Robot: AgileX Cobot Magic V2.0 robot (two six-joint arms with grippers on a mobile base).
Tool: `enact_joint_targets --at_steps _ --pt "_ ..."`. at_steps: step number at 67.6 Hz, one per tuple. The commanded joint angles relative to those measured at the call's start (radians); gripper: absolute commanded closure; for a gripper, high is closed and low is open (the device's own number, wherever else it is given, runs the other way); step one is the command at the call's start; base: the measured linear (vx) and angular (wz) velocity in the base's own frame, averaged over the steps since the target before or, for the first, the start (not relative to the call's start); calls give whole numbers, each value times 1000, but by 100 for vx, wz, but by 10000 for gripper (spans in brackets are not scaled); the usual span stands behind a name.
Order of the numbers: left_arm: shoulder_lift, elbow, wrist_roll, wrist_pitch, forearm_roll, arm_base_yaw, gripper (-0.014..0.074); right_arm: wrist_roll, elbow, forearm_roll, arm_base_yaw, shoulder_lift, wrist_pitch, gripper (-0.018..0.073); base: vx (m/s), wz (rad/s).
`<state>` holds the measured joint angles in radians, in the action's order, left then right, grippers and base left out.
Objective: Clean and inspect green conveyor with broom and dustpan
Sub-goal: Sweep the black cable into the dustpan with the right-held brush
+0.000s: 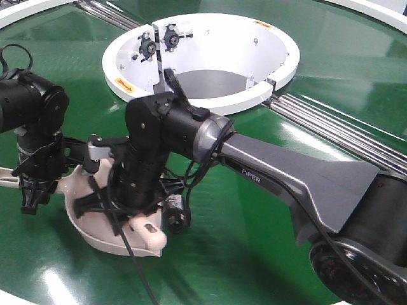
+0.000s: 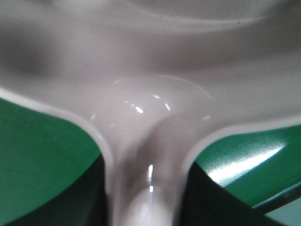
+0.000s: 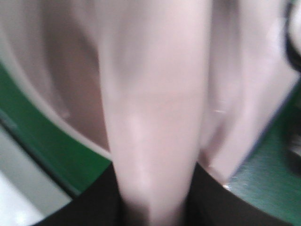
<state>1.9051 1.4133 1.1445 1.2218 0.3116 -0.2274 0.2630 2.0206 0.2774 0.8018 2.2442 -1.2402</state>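
The pale pink dustpan lies on the green conveyor at the lower left. My left gripper points down at its handle, which runs off toward the left edge. In the left wrist view the left gripper is shut on that handle where it flares into the dustpan. My right gripper hangs over the pan, half hidden by cables. The broom shows as a pale end with a slotted hole. In the right wrist view the right gripper is shut on the broom. Its bristles are hidden.
A white ring-shaped opening with small black fittings inside stands just behind the arms. Silver rails run from the ring toward the right edge. A white border curves along the far left of the belt.
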Motion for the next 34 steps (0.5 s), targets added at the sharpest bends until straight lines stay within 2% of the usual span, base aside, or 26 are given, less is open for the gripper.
enact_joint_targets --at_steps 1,8,23,34 --pt "-49 25 -18 26 5 -7 603 -15 59 35 -9 -72 -51 562 0 0" --pt "-49 25 -18 26 5 -7 603 -9 56 -9 -10 -89 -51 562 0 0" --pt "-49 25 -18 26 5 -7 603 87 56 -195 -22 -132 -51 562 0 0" --pt "-49 25 -18 26 5 -7 603 136 -3 -228 -66 -177 -51 562 0 0"
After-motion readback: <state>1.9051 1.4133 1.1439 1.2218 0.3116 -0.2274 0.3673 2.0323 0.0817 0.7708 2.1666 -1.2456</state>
